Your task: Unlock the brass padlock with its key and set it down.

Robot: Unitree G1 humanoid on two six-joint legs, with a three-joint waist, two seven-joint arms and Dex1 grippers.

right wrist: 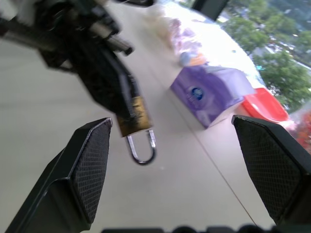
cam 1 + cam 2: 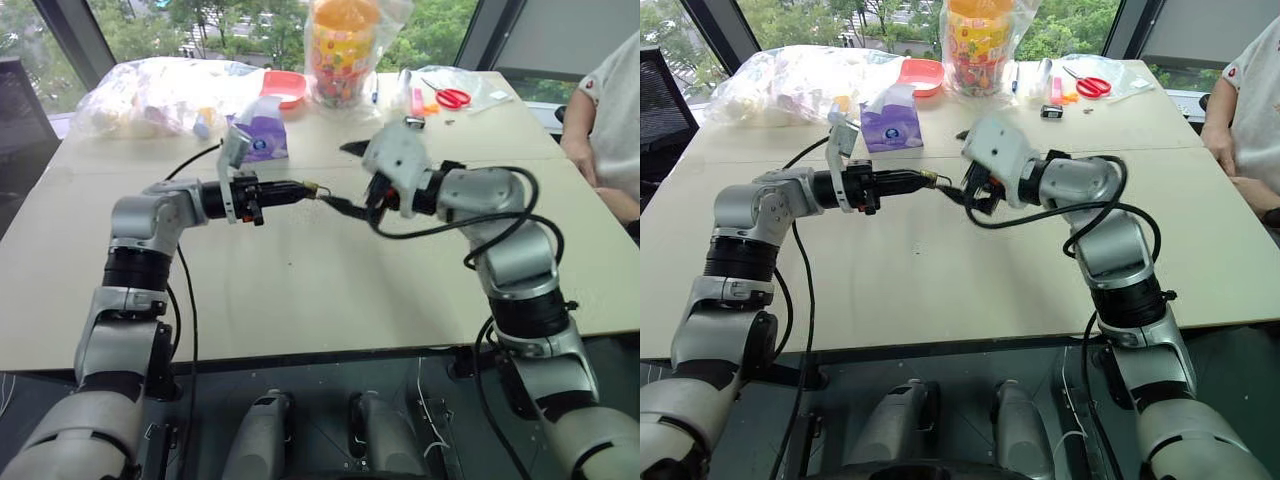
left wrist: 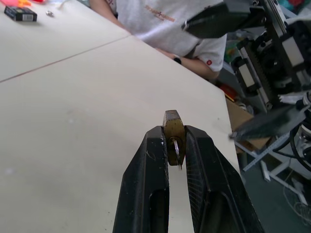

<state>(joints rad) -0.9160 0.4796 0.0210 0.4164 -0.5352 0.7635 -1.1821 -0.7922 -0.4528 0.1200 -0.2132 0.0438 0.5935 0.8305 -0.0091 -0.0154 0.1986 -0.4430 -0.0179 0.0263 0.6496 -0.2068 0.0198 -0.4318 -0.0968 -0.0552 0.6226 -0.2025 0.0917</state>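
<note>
The brass padlock (image 1: 133, 116) is clamped between the two black fingers of the left gripper (image 2: 308, 189), held up in the air over the middle of the table (image 2: 300, 290), roughly level and pointing across toward the other arm. In the left wrist view the lock body is pinched right at the fingertips (image 3: 156, 160), with a small silvery bit of metal seen in the gap just below it; whether that's the key can't be told for sure. From the right wrist view the silvery shackle (image 1: 141, 149) is seen hanging down from the gold body as a U loop. The right gripper (image 1: 180, 160) is spread wide apart with nothing held, its fingers sitting either side of the lock but not touching it. Further back on the table a purple tissue box (image 2: 262, 138) and red scissors (image 2: 452, 96) can be spotted.
</note>
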